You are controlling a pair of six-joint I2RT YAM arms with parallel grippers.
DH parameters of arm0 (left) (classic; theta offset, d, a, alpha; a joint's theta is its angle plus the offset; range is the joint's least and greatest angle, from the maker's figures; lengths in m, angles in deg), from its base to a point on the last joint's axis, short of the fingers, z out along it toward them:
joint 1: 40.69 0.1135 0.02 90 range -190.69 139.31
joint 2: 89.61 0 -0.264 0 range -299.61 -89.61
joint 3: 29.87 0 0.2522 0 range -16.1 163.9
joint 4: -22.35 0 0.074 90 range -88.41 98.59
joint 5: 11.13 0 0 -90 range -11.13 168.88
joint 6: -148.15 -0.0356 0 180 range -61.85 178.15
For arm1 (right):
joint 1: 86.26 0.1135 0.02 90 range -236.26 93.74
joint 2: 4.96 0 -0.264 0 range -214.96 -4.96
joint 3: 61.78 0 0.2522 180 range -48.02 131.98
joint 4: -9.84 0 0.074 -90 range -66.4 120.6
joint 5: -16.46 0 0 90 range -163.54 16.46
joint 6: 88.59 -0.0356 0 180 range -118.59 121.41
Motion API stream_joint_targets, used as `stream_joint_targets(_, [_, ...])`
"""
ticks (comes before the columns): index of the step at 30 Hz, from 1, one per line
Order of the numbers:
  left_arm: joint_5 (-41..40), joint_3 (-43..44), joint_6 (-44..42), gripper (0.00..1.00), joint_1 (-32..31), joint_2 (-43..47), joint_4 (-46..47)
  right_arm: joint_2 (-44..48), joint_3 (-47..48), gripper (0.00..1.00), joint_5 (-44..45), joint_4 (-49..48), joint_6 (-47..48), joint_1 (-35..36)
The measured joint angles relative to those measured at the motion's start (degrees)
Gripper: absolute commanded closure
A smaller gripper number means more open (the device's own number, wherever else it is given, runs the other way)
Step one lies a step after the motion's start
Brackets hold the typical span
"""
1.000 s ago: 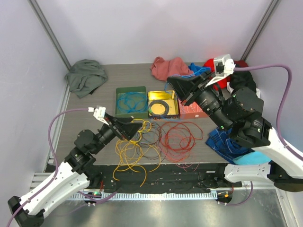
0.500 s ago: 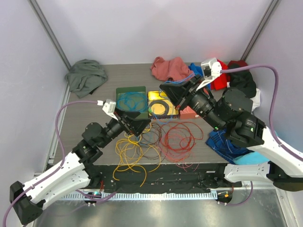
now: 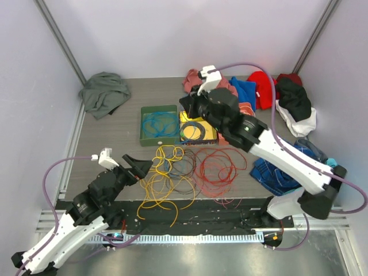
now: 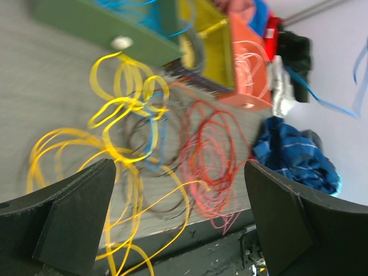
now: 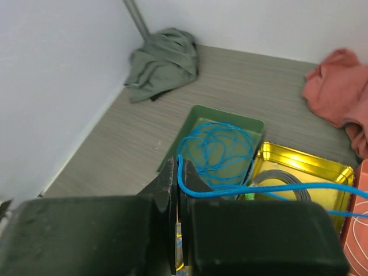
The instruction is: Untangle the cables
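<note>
The cables lie in loose loops on the table: yellow (image 3: pixel 164 172), dark brown (image 3: pixel 183 172) and red (image 3: pixel 217 167). A blue coil (image 3: pixel 159 123) rests in the green tray (image 3: pixel 144 109). My right gripper (image 3: pixel 187 110) hangs over the green and yellow trays. In the right wrist view it (image 5: pixel 178 169) is shut on a blue cable (image 5: pixel 259 188) that runs off to the right. My left gripper (image 3: pixel 141 167) stands open at the left of the yellow loops. In its wrist view the jaws (image 4: pixel 184 230) are wide apart with nothing between them, above the yellow (image 4: pixel 123 109) and red (image 4: pixel 213 149) loops.
A yellow tray (image 3: pixel 211 118) holds a black coiled ring (image 3: pixel 194 131); an orange tray (image 4: pixel 247 63) stands beside it. Cloths lie around: grey-green (image 3: pixel 104 92) at back left, pink (image 3: pixel 192 80), red and black at back right, blue checked (image 3: pixel 273 172) at right. Some cable ends hang over the table's near edge.
My left arm has drawn back from the green tray toward the near left, still open. My right gripper has swung left from the orange tray to over the green and yellow trays, holding the blue cable.
</note>
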Motion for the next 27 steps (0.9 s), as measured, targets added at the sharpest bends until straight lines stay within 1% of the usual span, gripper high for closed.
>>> stream_joint_targets(2, [-1.5, -0.1, 3.0, 0.00, 0.0, 2.2, -5.8, -3.8, 0.1, 0.99, -1.5, -0.5, -1.2, -3.1])
stream_joint_targets(4, [-2.3, -0.1, 5.0, 0.00, 0.0, 3.4, -9.3, -7.3, 0.3, 0.99, -2.7, -1.0, -1.8, -4.7])
stream_joint_targets(9, [-3.3, -0.1, 8.0, 0.00, 0.0, 3.9, -15.0, -17.9, 5.3, 0.99, -5.9, -2.4, -2.6, -5.3])
stream_joint_targets(15, [-3.5, 0.1, 8.5, 0.00, 0.0, 2.6, -17.8, -28.8, 14.6, 0.99, -8.2, -4.2, -2.7, -5.7])
stream_joint_targets(18, [-3.5, 0.2, 8.5, 0.00, 0.0, 2.9, -18.3, -32.3, 17.4, 0.99, -8.8, -4.7, -2.7, -6.3])
stream_joint_targets(27, [-3.9, 0.2, 8.5, 0.00, 0.0, 4.9, -18.4, -41.4, 20.2, 0.99, -9.9, -7.3, -2.7, -7.9])
